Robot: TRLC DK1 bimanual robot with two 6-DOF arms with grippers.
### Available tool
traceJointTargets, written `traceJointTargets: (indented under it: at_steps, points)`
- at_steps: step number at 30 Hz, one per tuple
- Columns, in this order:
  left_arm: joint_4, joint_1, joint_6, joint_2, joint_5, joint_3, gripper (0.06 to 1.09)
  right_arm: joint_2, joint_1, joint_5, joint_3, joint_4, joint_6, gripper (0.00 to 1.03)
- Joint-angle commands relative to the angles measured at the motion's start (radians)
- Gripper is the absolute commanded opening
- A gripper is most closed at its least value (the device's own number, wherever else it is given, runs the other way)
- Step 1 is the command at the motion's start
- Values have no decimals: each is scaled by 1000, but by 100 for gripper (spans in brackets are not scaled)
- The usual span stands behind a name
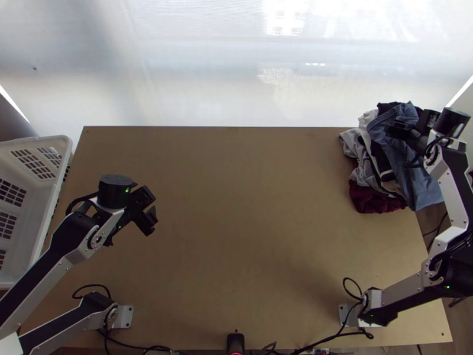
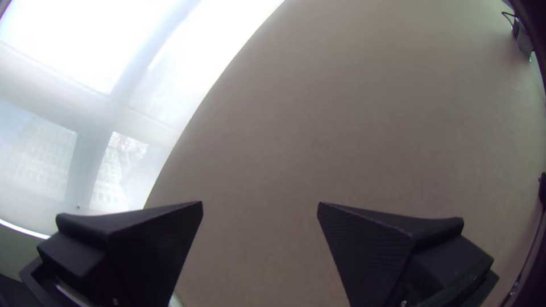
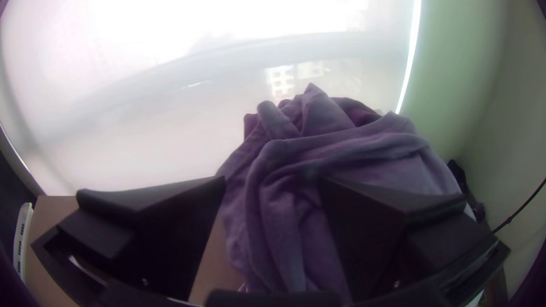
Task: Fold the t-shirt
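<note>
A heap of clothes [image 1: 384, 168] lies bunched on the far right corner of the desk [image 1: 248, 207], the t-shirt not to be told apart from the other pieces in it. A blue garment [image 1: 421, 183] sprawls loosely over the top, creased into ridges, and reaches past the desk's right edge. Light grey cloth [image 1: 353, 142] shows on the side toward the desk's middle, black cloth [image 1: 381, 157] among the folds, and a maroon piece [image 1: 375, 201] on the side toward the near edge. Above the heap, the right pincer [image 1: 402, 129] hangs with its fingers spread wide; in the right wrist view, folds show between them, though whether the fingers touch the fabric cannot be told. Well apart, toward the left edge, the left pincer [image 1: 154, 207] is poised over bare desk, its fingers also wide apart and nothing between them. A white plastic basket [image 1: 62, 143] with slotted walls stands just beside the left edge. Along the near edge, a small black device [image 1: 235, 342] sits about midway between the mounts of the two arms, and black cables [image 1: 319, 342] run toward the near right corner. Behind the far edge, a pale, translucent screen [image 1: 195, 77] lets daylight through.
</note>
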Motion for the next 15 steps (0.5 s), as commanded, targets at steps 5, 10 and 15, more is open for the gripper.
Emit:
traceJointTargets:
  at_steps: [5, 10, 15]
  points:
    - [43, 30, -111, -28, 2, 3, 104, -228, 70, 43, -39, -108, -25, 99]
    - [138, 65, -299, -142, 9, -83, 104, -448, 277, 288, -276, 21, -91, 98]
    - [365, 104, -312, -316, 18, -327, 104, -613, 594, 535, -607, 318, -253, 98]
